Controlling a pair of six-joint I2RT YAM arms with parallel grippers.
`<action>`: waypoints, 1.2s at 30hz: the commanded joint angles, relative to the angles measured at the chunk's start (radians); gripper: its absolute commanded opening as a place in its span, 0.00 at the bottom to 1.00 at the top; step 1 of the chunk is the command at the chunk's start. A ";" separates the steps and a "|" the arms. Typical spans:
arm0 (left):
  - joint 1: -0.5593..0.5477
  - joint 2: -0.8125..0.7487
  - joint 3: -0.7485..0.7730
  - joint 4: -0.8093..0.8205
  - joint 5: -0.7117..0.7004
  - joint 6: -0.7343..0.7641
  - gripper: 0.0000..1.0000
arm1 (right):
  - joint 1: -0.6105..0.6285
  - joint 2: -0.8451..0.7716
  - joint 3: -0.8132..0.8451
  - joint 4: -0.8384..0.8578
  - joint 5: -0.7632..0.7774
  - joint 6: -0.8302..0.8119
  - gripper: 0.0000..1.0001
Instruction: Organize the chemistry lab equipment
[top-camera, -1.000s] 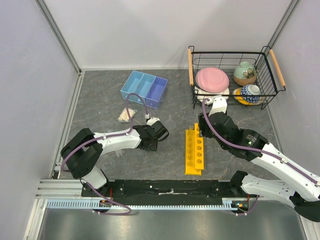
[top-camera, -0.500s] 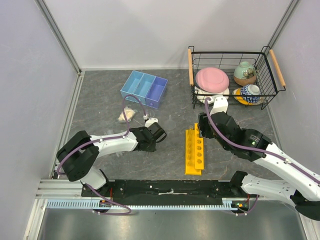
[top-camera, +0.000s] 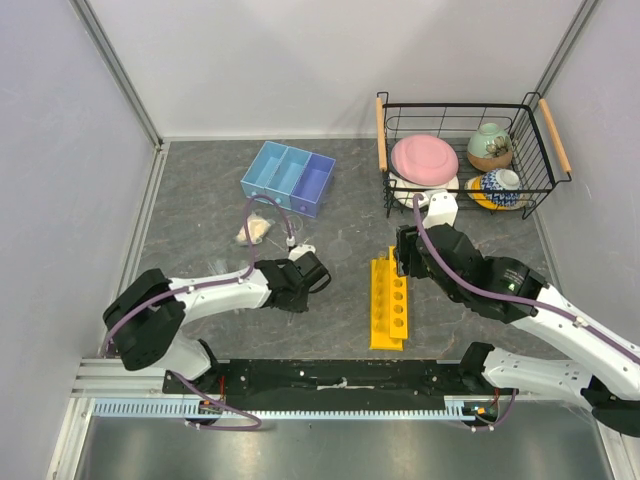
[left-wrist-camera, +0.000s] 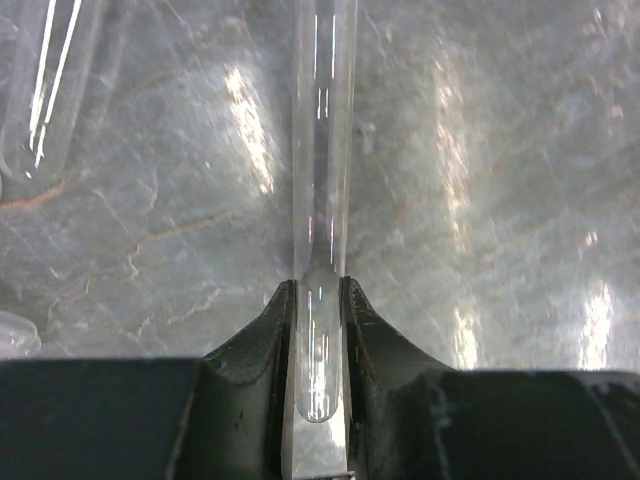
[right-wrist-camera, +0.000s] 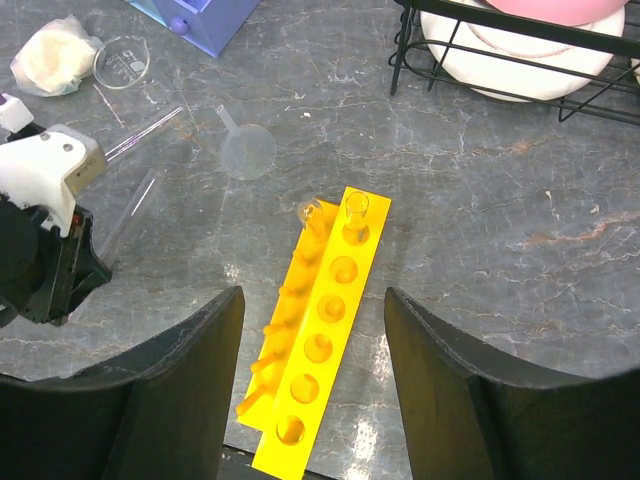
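Note:
My left gripper (top-camera: 302, 272) is low on the table left of the yellow rack (top-camera: 389, 303). In the left wrist view it (left-wrist-camera: 318, 300) is shut on the rounded end of a thin clear test tube (left-wrist-camera: 322, 150) lying on the table. My right gripper (right-wrist-camera: 312, 300) is open and empty above the rack (right-wrist-camera: 320, 340), which holds a tube (right-wrist-camera: 357, 207) in its far hole and another (right-wrist-camera: 315, 213) beside it. A clear funnel (right-wrist-camera: 247, 150), small beaker (right-wrist-camera: 120, 62), cream lump (right-wrist-camera: 52, 45) and loose tubes (right-wrist-camera: 145, 135) lie left of the rack. The blue tray (top-camera: 288, 177) stands behind them.
The black wire basket (top-camera: 460, 165) with the pink plate (top-camera: 424, 157) and ceramic bowls stands at the back right, close behind my right gripper (top-camera: 405, 250). Another loose tube (left-wrist-camera: 40, 90) lies just left of the held one. Grey walls close in both sides.
My left gripper has slid a little toward the near left along the table. My right wrist has shifted slightly over the rack's far end.

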 joint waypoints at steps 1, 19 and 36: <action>-0.048 -0.103 0.060 -0.124 0.043 0.040 0.02 | 0.013 0.010 0.054 -0.015 0.020 0.024 0.66; -0.065 -0.476 0.243 -0.056 0.820 0.372 0.02 | 0.014 -0.175 -0.023 0.107 -0.489 0.082 0.67; 0.137 -0.551 0.043 0.606 1.360 0.199 0.02 | 0.016 -0.231 0.003 0.239 -0.728 0.177 0.67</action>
